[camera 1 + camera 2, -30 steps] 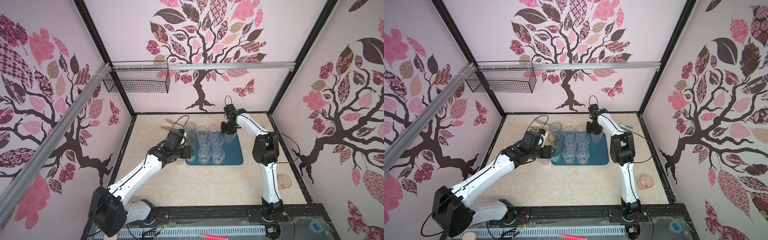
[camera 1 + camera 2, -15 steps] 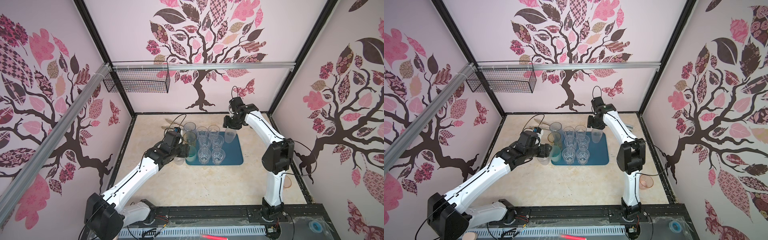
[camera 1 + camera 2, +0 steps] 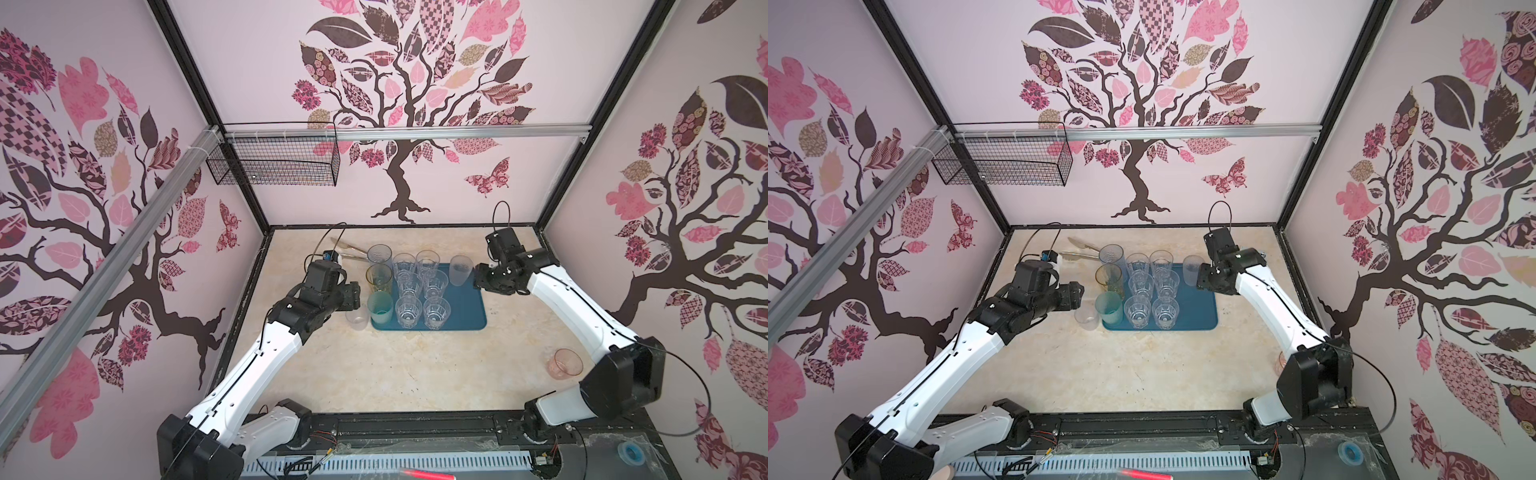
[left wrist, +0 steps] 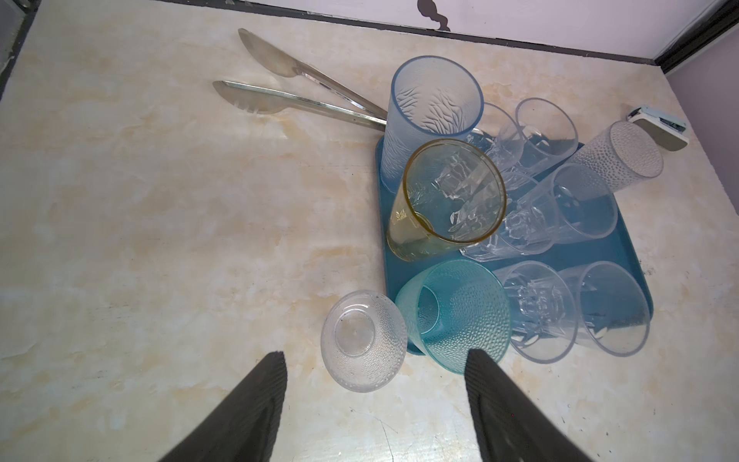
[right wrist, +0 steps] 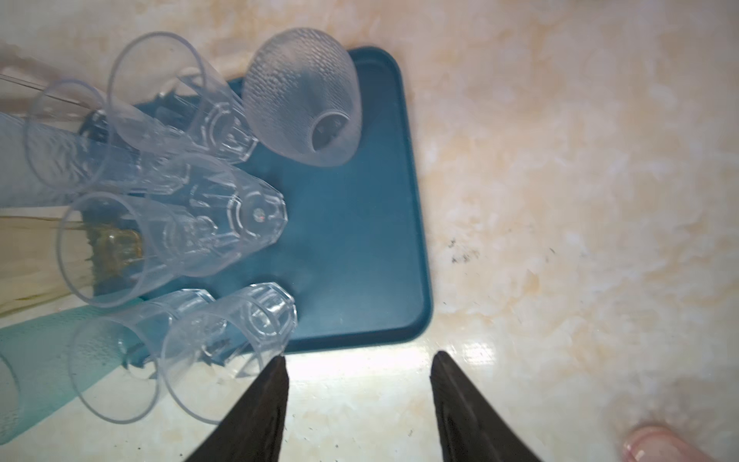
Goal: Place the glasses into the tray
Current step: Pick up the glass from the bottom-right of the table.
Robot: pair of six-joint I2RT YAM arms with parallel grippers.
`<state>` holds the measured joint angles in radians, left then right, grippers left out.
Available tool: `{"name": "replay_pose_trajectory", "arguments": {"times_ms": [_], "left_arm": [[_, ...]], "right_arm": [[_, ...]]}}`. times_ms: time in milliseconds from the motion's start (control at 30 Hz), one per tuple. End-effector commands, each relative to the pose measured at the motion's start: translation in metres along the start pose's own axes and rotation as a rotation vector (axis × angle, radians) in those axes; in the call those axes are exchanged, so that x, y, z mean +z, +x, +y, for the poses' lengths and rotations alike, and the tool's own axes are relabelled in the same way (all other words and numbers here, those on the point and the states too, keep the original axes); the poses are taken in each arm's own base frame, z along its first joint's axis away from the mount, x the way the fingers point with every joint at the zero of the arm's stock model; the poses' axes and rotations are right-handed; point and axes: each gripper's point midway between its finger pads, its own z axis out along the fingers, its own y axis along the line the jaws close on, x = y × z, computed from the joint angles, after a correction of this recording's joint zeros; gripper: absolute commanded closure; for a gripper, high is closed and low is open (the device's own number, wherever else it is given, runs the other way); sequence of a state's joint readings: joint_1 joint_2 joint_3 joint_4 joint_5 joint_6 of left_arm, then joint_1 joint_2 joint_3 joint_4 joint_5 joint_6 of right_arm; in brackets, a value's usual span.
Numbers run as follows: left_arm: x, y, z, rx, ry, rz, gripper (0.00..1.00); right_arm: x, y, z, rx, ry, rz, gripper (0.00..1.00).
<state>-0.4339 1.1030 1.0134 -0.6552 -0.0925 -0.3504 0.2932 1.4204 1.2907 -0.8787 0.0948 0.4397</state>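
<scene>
Since the earlier frame my right gripper (image 5: pixel 358 356) has backed off the frosted glass (image 3: pixel 460 270) on the tray (image 4: pixel 624 256), open and empty. My left gripper (image 4: pixel 376 354), open too, faces the small clear glass (image 4: pixel 362 340) on the surface; closing askew could topple the teal glass (image 4: pixel 460 312) beside it.

2 top views: high above bench (image 3: pixel 395 365) near edge, tilted toward far edge, whole scene. Wrist views: close, downward past left pincer (image 4: pixel 376 353), right pincer (image 5: pixel 360 356); both show tray (image 5: pixel 360 240).

White links (image 3: pixel 257 365), black joints (image 3: pixel 623 374), black cables (image 3: pixel 493 214), ribbed fingers (image 4: pixel 248 412).
</scene>
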Motion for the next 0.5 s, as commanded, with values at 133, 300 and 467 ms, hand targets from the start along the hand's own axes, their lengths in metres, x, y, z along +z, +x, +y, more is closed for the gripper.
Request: {"name": "replay_pose_trajectory", "arguments": {"times_ms": [133, 300, 467], "left_arm": [[0.004, 0.013, -0.05, 0.063, 0.17, 0.031, 0.25], [0.008, 0.019, -0.086, 0.092, 0.277, 0.046, 0.24], [0.016, 0.03, -0.113, 0.174, 0.328, 0.09, 0.22]], "right_arm": [[-0.015, 0.037, -0.073, 0.153, 0.183, -0.011, 0.37], [-0.006, 0.066, -0.103, 0.249, 0.252, 0.041, 0.31], [-0.003, 0.079, -0.127, 0.371, 0.287, 0.032, 0.29]]}}
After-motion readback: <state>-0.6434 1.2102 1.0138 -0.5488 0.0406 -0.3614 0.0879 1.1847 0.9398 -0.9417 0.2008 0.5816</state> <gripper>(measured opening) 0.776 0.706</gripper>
